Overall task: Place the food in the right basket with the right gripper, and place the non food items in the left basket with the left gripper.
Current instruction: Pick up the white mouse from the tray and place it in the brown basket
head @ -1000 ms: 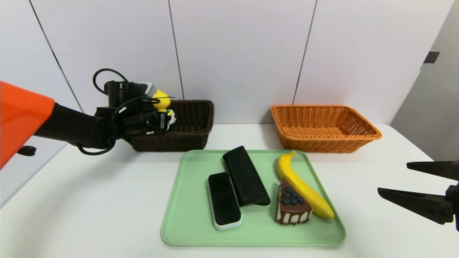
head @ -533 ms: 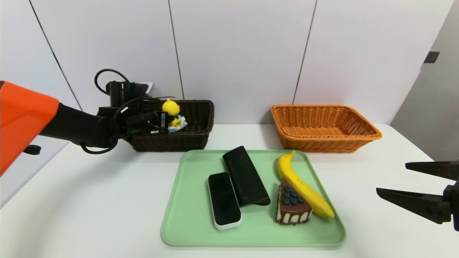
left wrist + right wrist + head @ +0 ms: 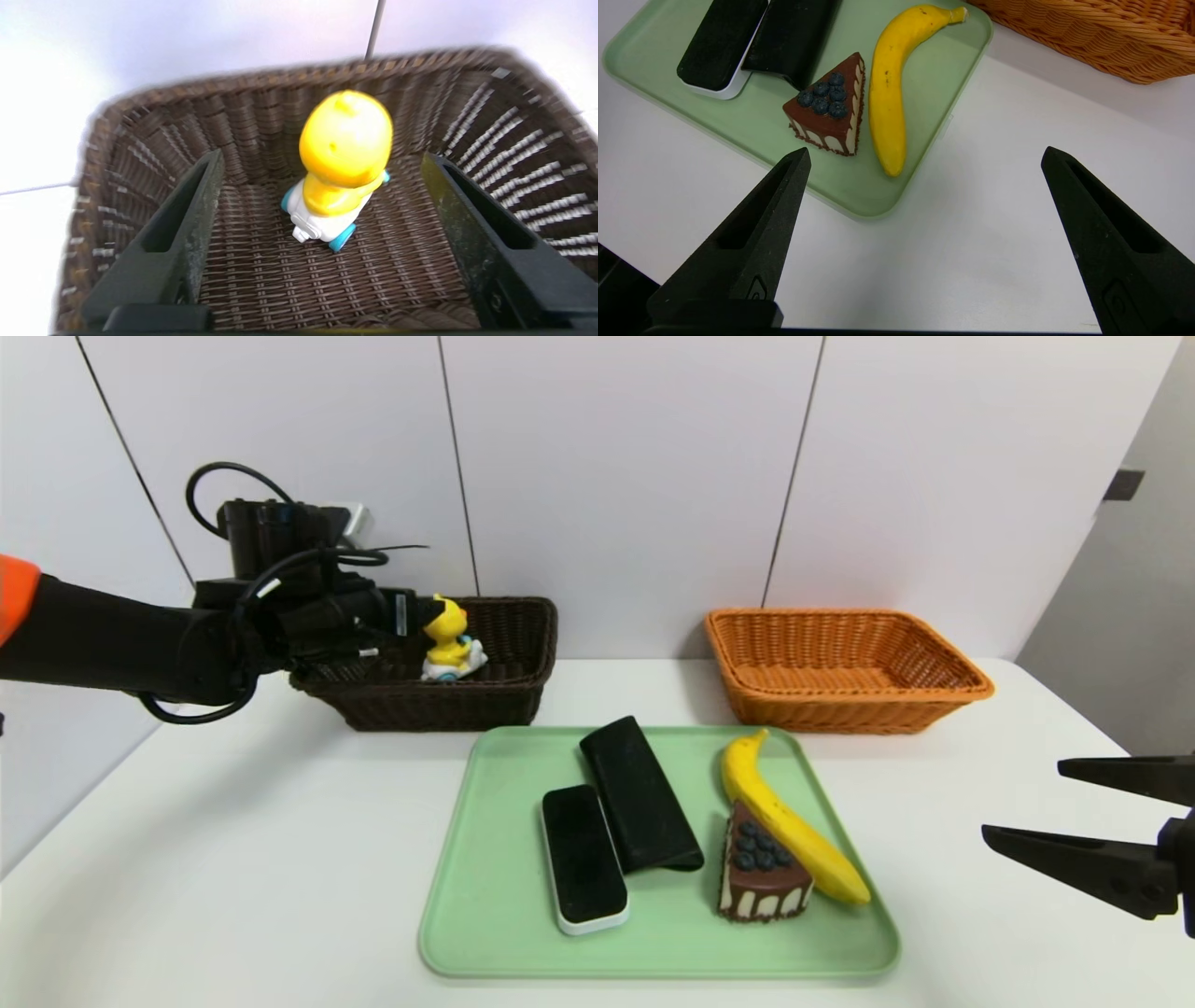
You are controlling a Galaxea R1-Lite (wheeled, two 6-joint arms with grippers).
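The yellow duck toy [image 3: 448,639] [image 3: 345,140] stands upright on the floor of the dark brown left basket [image 3: 504,695] [image 3: 140,154]. My left gripper [image 3: 415,616] [image 3: 322,156] hovers over the basket's left end, open, its fingers apart from the duck. On the green tray lie the black fabric case [image 3: 639,793] [image 3: 794,32], the white-rimmed device [image 3: 583,859] [image 3: 719,46], the banana [image 3: 784,821] [image 3: 887,93] and the cake wedge [image 3: 761,877] [image 3: 829,112]. The orange right basket [image 3: 840,700] [image 3: 1087,37] holds nothing. My right gripper [image 3: 1025,800] [image 3: 925,151] waits open at the right, empty.
The green tray [image 3: 485,915] [image 3: 761,130] sits mid-table in front of both baskets. White wall panels stand right behind the baskets. Bare white tabletop lies between the tray and my right gripper, and to the tray's left.
My left gripper has opened and let go of the duck, which dropped into the dark basket. The left arm then moved slightly up. The right arm stayed still.
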